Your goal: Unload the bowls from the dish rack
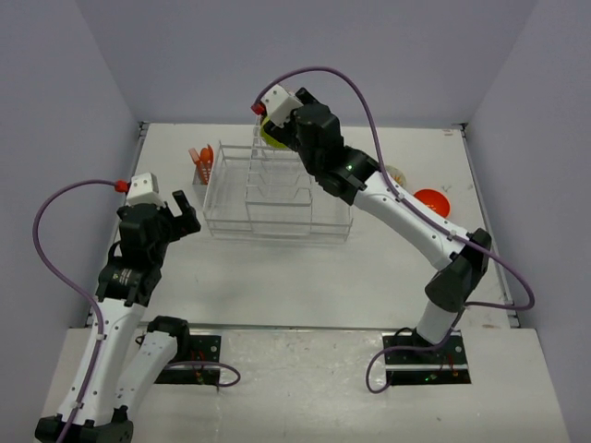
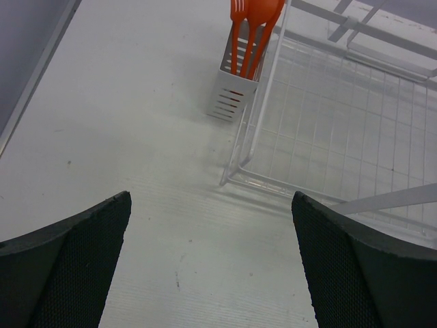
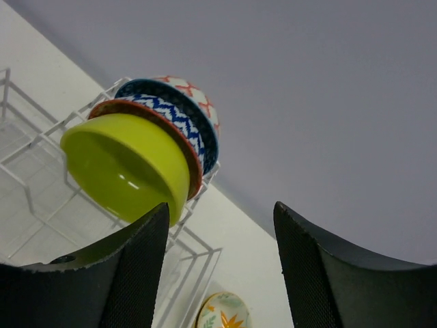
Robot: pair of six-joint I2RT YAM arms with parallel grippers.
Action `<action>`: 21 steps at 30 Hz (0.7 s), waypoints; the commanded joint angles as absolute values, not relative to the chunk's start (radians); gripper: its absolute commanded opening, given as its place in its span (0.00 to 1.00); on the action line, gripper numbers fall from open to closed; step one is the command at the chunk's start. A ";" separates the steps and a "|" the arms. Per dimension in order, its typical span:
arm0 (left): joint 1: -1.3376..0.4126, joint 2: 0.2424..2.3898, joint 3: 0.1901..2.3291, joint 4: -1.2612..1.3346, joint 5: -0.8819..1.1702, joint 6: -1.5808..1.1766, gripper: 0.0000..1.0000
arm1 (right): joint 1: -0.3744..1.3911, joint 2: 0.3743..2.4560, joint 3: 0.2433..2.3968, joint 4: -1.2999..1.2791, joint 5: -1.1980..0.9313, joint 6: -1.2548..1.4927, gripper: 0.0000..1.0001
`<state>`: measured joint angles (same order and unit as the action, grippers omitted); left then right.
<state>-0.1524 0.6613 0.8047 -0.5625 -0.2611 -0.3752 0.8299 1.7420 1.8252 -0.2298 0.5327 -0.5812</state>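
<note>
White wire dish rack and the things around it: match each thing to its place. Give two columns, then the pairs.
1. plain yellow-green round bowl
2. plain orange-red round bowl
3. orange plastic utensils

A. in the small slotted cup
B. on the table, right of the white wire dish rack
C. on edge in the rack's slotted section

Pairs: 1-C, 2-B, 3-A

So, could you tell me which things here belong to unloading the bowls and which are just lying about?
Part of the job:
dish rack
yellow-green bowl, in the rack
blue-patterned bowl, in the rack behind it
orange-red bowl, out on the table
cream floral bowl, out on the table

Just lying about:
utensil cup
orange utensils
</note>
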 commanded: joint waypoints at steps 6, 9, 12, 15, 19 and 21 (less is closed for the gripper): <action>-0.144 0.661 0.804 -0.522 -0.236 -0.357 1.00 | 0.785 1.804 1.890 -0.227 0.476 -0.624 0.57; -0.144 0.663 0.805 -0.522 -0.235 -0.356 1.00 | 0.788 1.809 1.888 -0.242 0.472 -0.609 0.45; -0.144 0.664 0.805 -0.523 -0.232 -0.356 1.00 | 0.792 1.792 1.878 -0.244 0.450 -0.583 0.41; -0.143 0.667 0.805 -0.522 -0.229 -0.354 1.00 | 0.790 1.781 1.853 -0.224 0.459 -0.575 0.47; -0.144 0.670 0.805 -0.522 -0.224 -0.353 1.00 | 0.790 1.778 1.815 -0.192 0.453 -0.575 0.50; -0.143 0.672 0.805 -0.520 -0.222 -0.353 1.00 | 0.792 1.798 1.810 -0.178 0.457 -0.594 0.50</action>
<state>-0.1516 0.6697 0.8047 -0.5625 -0.2375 -0.3744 0.7856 1.8126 1.8175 -0.2375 0.4709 -0.5865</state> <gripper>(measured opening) 0.997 0.502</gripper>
